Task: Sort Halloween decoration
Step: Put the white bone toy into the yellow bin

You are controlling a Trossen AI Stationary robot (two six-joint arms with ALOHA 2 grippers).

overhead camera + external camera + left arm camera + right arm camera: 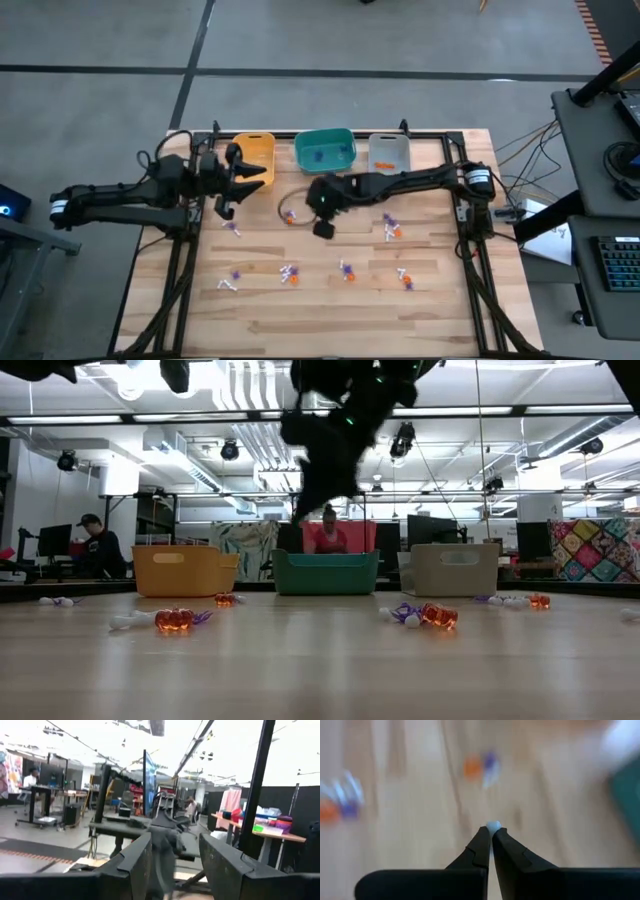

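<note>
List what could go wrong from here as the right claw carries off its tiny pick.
1. The right claw is shut on a tiny white trinket held only at the very fingertips; it could slip out on the way.
2. Three open plastic bins stand close together: yellow, teal, grey. A drop could land in the wrong one.
3. The left claw hangs open near the yellow bin; the arms could crowd each other there.
</note>
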